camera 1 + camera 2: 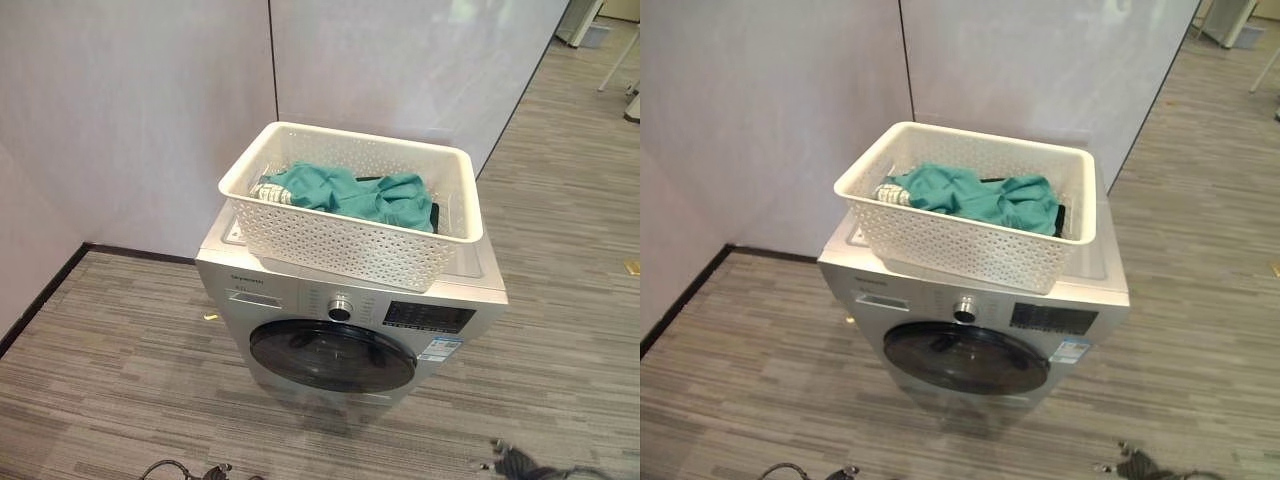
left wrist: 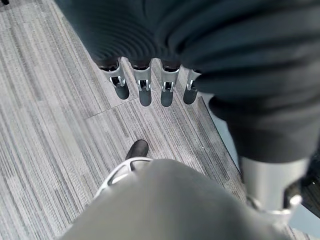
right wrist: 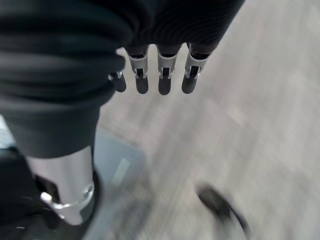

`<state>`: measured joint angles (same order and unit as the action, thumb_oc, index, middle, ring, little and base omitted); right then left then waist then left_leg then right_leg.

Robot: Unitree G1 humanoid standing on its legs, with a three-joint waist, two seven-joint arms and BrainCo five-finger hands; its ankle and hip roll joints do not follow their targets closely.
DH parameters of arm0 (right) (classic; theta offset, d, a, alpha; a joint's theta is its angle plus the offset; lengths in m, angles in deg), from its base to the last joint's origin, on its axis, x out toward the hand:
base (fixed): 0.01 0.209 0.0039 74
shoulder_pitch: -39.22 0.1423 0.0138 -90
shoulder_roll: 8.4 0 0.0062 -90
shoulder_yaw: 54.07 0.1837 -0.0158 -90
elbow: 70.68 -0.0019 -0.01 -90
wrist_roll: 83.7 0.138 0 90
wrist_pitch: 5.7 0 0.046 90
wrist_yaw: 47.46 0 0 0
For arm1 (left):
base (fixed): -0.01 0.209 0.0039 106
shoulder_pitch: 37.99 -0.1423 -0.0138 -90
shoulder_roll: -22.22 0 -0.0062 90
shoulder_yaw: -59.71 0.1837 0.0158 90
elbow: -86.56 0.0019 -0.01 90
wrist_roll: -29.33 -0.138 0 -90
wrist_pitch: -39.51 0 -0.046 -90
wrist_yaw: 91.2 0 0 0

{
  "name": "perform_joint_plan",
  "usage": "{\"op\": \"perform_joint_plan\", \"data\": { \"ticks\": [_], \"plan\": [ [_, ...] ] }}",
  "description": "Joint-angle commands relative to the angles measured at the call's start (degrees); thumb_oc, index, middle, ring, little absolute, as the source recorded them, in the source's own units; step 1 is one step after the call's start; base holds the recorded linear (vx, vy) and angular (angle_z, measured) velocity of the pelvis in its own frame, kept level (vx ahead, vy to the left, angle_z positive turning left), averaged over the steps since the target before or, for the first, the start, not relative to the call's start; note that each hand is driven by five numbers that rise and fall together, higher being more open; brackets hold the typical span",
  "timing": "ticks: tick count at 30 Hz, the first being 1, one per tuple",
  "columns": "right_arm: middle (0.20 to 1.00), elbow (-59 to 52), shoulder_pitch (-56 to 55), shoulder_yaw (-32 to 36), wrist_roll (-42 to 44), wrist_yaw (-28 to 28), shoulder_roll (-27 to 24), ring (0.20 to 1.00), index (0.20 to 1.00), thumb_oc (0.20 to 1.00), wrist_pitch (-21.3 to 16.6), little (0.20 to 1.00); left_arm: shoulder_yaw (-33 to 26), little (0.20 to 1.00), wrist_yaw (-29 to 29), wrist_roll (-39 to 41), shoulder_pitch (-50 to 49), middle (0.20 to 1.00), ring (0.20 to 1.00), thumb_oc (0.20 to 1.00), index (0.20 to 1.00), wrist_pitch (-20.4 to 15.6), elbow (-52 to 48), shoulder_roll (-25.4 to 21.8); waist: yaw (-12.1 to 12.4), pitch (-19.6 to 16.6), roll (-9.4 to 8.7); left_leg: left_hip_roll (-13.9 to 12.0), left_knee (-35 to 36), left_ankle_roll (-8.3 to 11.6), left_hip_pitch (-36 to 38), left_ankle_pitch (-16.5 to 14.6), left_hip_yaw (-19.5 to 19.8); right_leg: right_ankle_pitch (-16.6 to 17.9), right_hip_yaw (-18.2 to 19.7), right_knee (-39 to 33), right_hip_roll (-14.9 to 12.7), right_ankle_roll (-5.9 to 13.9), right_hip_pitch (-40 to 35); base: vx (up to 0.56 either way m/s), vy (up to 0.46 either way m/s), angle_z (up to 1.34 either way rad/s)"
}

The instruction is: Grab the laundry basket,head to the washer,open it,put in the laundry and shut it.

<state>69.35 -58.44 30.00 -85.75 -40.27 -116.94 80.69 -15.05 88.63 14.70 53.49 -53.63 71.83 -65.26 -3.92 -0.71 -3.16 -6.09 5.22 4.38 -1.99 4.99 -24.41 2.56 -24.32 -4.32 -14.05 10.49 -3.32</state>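
We see both hands hanging over the grey plank floor (image 1: 110, 380), nearest to us: left hand (image 2: 150, 85) and right hand (image 3: 160, 75), fingers straight and relaxed, holding nothing. Past them stands the washer (image 1: 350, 320), silver, its dark round door (image 1: 332, 357) closed. On the washer's top sits the white perforated laundry basket (image 1: 340, 245), teal laundry (image 1: 350, 192) inside it. Behind the washer, a pale wall (image 1: 140, 100).

An office-like interior is suggested by grey striped carpet tiles (image 1: 120, 340) and pale partition panels (image 1: 150, 110).
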Motion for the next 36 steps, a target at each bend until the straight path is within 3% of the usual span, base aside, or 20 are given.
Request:
{"op": "perform_joint_plan", "data": {
  "ticks": [1, 10, 21, 36],
  "plan": [
    [1.000, -4.8, -1.0, 4.3, -5.8, -1.5, -6.4, 1.000, 1.000, 1.000, -1.1, 1.000, -2.2, 1.000, 1.1, -2.2, 0.9, 1.000, 1.000, 1.000, 1.000, -0.7, 3.5, 0.6, 1.0, -0.2, 0.23, -3.6, -0.2, 2.91, 2.3, -1.5, -0.3, 6.8, 0.5, -0.7, -2.5, 3.18, 3.0, 0.00, 0.000, 0.00],
    [1.000, -11.8, 0.9, 5.7, -8.9, -2.2, -10.3, 1.000, 1.000, 1.000, -1.2, 1.000, -1.7, 1.000, 0.9, -1.1, 1.2, 1.000, 1.000, 1.000, 1.000, -0.7, 3.0, 2.0, 1.0, 0.5, 0.05, -3.8, -0.2, 2.72, 1.8, -1.7, -0.1, 7.1, 0.4, -0.7, -2.6, 3.50, 3.6, 0.00, 0.000, 0.00],
    [1.000, -10.6, 7.7, 0.1, -12.0, -2.4, -11.3, 1.000, 1.000, 1.000, -1.3, 1.000, 0.3, 1.000, 0.8, -1.0, 1.6, 1.000, 1.000, 1.000, 1.000, -0.7, 2.3, 2.0, 2.6, 1.0, -0.13, -3.7, -0.2, 2.58, 1.0, -1.7, 0.6, 7.4, -0.1, -0.7, -2.7, 3.66, 3.7, 0.00, 0.000, 0.02],
    [1.000, -11.8, 12.8, -8.4, -11.7, -1.5, -6.2, 1.000, 1.000, 1.000, -2.1, 1.000, 1.1, 1.000, 1.7, -1.3, 2.2, 1.000, 1.000, 1.000, 1.000, -0.8, 3.2, 1.3, 4.2, 1.9, -1.36, -3.7, -0.2, 2.64, -0.1, -1.5, 1.9, 6.9, -1.1, -0.7, -2.7, 3.33, 3.6, 0.01, -0.005, 0.03]
  ]
}}
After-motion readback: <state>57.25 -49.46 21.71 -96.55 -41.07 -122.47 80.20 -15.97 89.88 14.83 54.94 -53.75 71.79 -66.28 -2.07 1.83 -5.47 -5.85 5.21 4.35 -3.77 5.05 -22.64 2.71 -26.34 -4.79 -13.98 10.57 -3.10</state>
